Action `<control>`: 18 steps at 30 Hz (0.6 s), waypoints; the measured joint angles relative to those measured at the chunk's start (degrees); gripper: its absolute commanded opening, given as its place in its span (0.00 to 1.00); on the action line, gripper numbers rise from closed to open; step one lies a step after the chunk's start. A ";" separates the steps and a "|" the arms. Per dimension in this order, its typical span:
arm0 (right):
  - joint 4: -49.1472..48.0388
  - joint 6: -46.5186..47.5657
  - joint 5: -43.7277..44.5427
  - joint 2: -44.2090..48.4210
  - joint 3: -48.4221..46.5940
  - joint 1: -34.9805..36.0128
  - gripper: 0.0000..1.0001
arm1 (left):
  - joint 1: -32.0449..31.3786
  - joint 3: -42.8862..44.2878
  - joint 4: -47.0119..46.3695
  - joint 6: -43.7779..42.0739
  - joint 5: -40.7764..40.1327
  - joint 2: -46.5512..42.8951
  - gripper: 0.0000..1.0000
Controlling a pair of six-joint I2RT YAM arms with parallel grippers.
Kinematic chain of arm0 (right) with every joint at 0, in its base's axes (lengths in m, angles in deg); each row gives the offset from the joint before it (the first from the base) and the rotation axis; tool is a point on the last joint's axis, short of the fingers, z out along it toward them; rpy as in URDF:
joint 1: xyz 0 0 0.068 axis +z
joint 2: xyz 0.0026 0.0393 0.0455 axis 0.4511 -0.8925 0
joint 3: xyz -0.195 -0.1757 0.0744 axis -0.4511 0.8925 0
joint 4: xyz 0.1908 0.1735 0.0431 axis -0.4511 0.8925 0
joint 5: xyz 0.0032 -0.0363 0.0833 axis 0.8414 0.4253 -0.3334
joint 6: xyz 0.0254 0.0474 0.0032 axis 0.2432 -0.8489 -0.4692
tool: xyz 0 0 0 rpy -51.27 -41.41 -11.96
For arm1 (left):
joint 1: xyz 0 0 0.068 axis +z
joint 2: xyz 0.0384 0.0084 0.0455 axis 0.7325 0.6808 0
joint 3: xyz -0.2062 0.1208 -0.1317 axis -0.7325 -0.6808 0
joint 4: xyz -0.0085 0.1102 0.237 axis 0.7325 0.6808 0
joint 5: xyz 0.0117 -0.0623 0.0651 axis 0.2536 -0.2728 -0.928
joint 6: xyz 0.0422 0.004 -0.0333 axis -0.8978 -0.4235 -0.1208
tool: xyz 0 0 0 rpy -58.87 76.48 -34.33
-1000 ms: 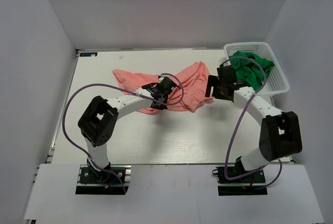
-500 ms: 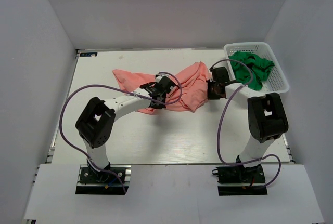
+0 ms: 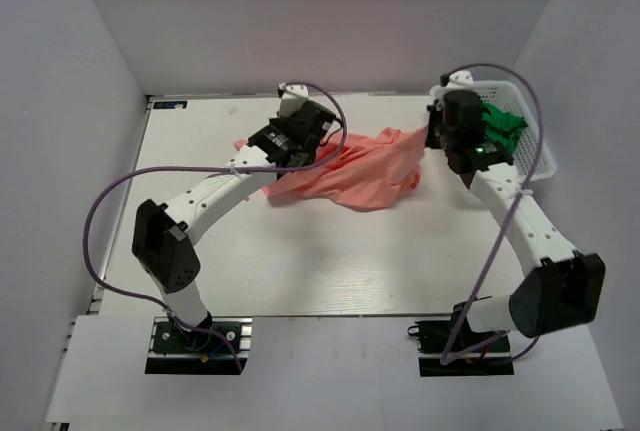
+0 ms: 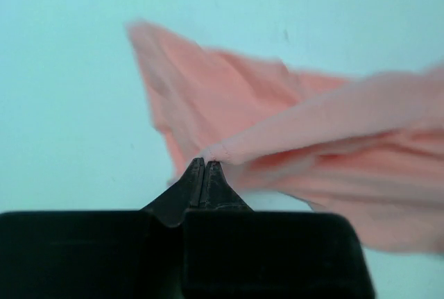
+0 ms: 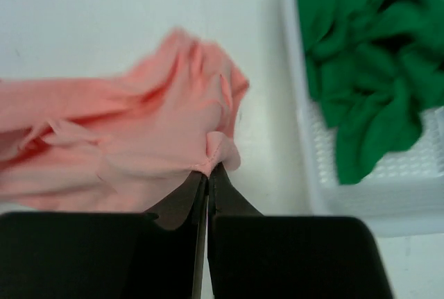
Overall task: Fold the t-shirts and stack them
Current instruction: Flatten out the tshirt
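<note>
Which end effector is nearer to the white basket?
Right. The right end effector grips the pink shirt just beside the basket; the left end effector grips the shirt's other end, farther away.

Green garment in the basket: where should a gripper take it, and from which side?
Pinch a raised fold near the middle of the green garment, coming down from above: it lies crumpled inside the white basket, whose walls block a sideways approach. The right gripper, nearest, is shut on the pink shirt.
</note>
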 measured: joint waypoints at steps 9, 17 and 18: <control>-1.18 7.91 10.03 9.88 -12.50 -0.20 0.00 | 1.92 8.57 -6.51 -10.75 -17.40 -9.92 0.00; -4.35 18.18 15.74 17.22 -16.59 -0.20 0.00 | 2.08 0.26 -31.17 -32.54 -27.74 -25.35 0.00; -4.74 19.10 16.15 18.12 -16.81 -0.20 0.00 | 2.10 0.02 -34.05 -35.30 -28.85 -26.58 0.00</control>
